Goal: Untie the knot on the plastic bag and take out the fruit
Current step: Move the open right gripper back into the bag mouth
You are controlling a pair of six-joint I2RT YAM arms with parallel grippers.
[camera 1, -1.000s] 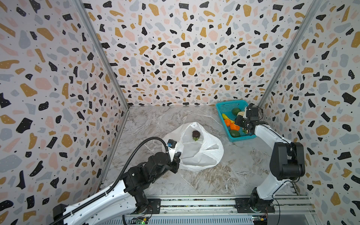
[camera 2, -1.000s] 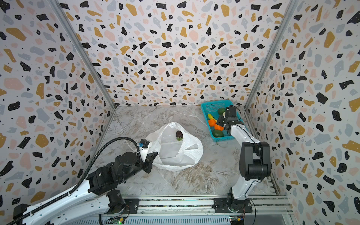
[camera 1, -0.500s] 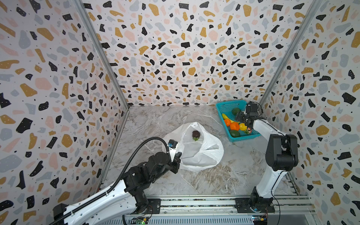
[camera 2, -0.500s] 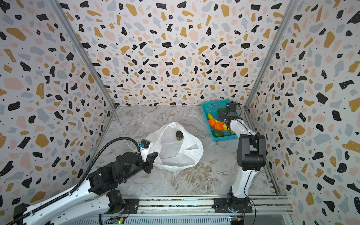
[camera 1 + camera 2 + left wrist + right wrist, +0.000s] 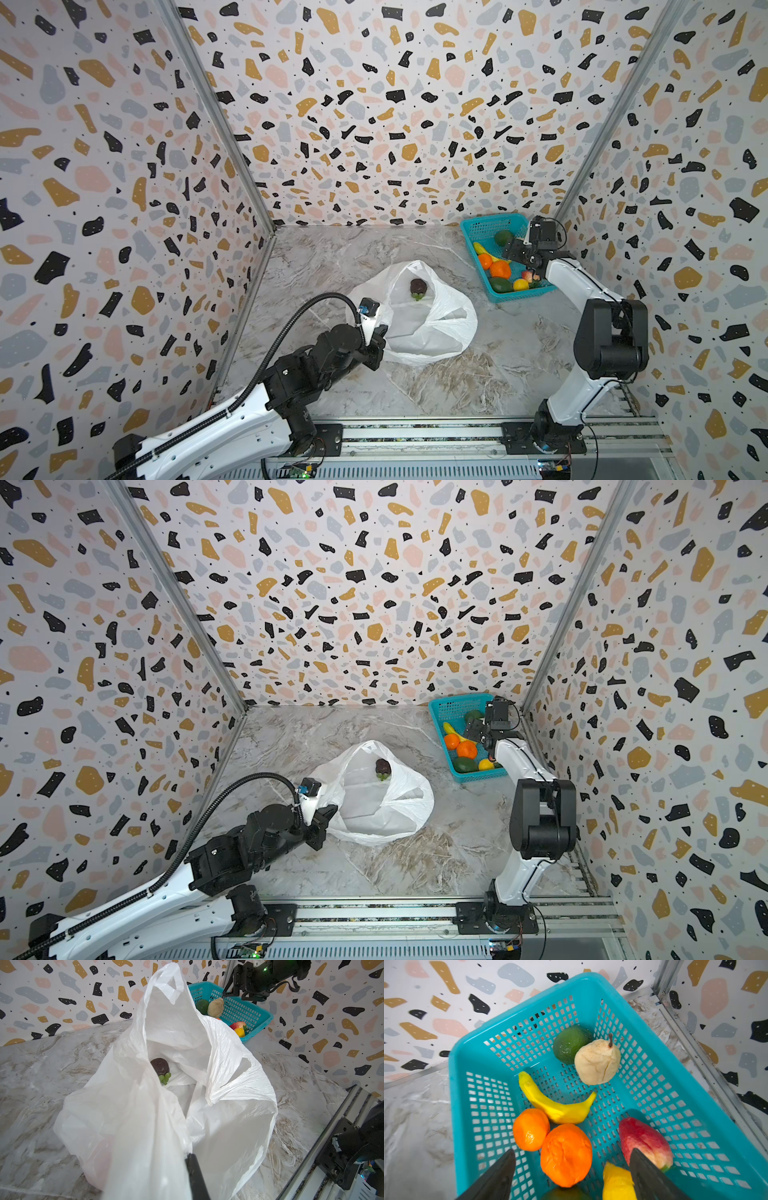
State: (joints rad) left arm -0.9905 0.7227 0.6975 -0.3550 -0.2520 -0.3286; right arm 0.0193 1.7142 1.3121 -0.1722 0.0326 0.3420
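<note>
Jaws: right gripper (image 5: 572, 1151) wide, empty, over basket (image 5: 467, 1064); left gripper (image 5: 376, 338) pinches plastic bag (image 5: 428, 328). Unloading step (bag mouth open); next: fetch dark fruit (image 5: 159, 1066).

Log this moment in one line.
left gripper: shut on plastic bag | right gripper: open, empty, above basket | dark fruit: inside plastic bag

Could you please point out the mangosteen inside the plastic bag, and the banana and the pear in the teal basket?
mangosteen (image 5: 159, 1066): left wrist view, on its dark round body.
banana (image 5: 552, 1108): right wrist view, on the middle of its curve.
pear (image 5: 596, 1062): right wrist view, on its pale belly.
</note>
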